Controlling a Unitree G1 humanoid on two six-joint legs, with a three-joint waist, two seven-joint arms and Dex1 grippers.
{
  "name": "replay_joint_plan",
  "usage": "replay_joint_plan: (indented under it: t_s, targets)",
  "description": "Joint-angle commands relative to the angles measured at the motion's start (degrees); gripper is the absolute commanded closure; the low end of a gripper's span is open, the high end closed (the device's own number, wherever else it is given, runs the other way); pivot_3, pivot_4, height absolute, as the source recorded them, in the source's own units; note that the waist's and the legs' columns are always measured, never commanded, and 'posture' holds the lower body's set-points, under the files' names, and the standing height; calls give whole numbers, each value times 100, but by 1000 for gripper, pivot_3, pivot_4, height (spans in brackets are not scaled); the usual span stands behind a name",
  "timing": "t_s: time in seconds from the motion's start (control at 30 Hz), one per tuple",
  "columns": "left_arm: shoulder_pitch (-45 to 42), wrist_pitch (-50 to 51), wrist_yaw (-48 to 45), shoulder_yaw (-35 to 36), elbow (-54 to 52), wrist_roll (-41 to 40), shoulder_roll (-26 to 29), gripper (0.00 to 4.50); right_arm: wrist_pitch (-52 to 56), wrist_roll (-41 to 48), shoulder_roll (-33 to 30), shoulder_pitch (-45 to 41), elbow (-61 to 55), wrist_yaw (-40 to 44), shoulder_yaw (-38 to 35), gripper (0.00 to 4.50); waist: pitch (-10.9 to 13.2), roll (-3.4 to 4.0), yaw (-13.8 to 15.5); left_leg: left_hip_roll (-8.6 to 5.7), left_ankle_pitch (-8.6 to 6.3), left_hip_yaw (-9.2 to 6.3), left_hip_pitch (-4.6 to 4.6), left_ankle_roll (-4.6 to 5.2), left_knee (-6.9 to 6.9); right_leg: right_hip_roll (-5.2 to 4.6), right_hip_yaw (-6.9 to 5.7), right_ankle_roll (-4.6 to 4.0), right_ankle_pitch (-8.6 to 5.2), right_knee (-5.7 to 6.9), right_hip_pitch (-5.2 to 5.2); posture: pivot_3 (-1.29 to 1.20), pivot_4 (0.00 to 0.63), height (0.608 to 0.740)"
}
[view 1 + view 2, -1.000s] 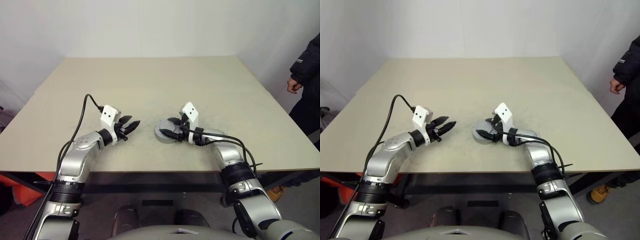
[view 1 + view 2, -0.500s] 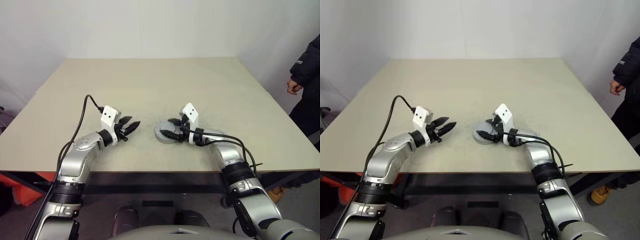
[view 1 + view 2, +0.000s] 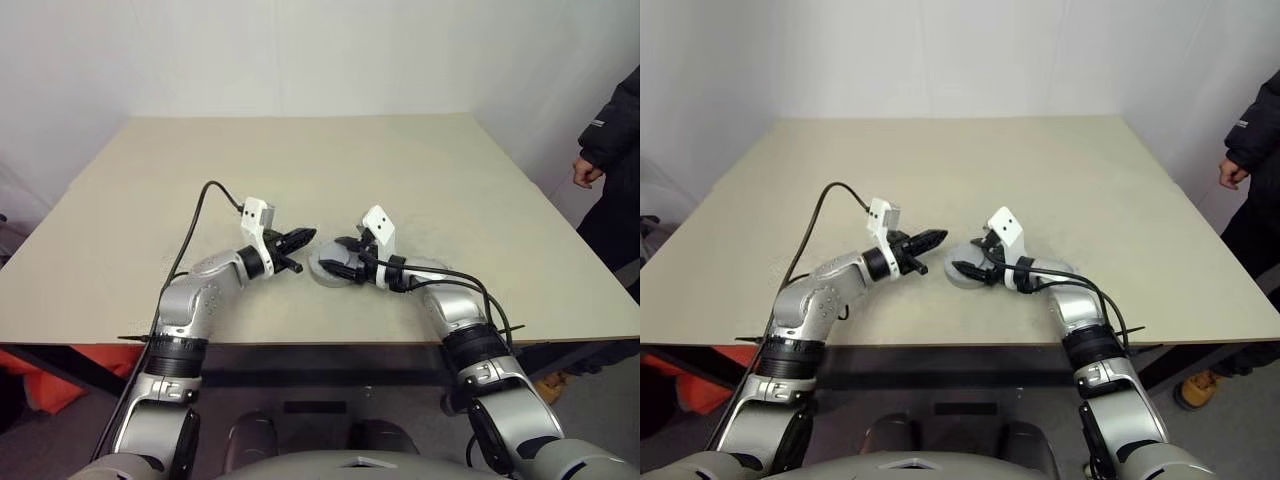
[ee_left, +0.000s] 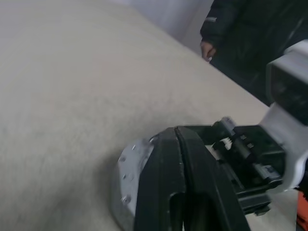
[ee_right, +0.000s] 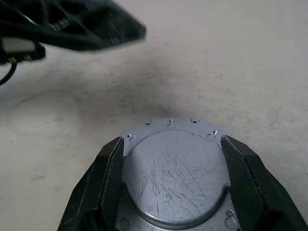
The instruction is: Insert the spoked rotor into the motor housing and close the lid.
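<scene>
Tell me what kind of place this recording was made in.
Probably a bare test room or lab: one plain beige table against blank white walls, with a person in a dark jacket standing beside it.

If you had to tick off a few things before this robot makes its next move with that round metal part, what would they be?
1. Lid sits on the motor housing: ok.
2. Right gripper fingers flank the lid on both sides: ok.
3. Left gripper shut and holding nothing: ok.
4. Left fingers close beside the housing, touching or not: cannot tell.
5. Spoked rotor inside, hidden under the lid: cannot tell.
6. Person stands off the table edge: ok.
</scene>
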Motion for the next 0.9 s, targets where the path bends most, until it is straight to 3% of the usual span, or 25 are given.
replay_joint_plan:
  t_s: [0.03,0.37,0.67,0.8,0.9]
  targets:
    - [-234,23,-62,124,114,-128,-35,4486,99,-96,-58,30,-59,-123,-8,1430,0,0,-1,0,0,0,0,0,0,0,0,0,0,0,0,0,0,740]
    - [-384,616,-77,-308,870,195,29,4486,164,-102,-41,-36,-127,-296,-48,1430,0,0,1,0,1,0,2,0,1,0,0,2,-1,-5,0,0,0,740]
    - [-289,765,-44,-453,885,339,73,4486,384,-33,-25,-111,-103,-363,-95,1430,0,1,2,0,1,-1,12,0,0,-4,-2,3,-2,-15,14,0,0,740]
    - [-274,776,-54,-431,840,327,77,4500,503,79,-39,-180,-195,-279,-144,119,0,1,4,0,1,-2,12,0,0,-6,-2,4,-2,-16,14,0,0,740]
    - [-269,797,-64,-424,812,319,79,4500,347,8,-19,-179,-379,-477,-209,28,0,2,4,0,1,-2,10,0,0,-7,-3,5,-2,-16,13,0,0,740]
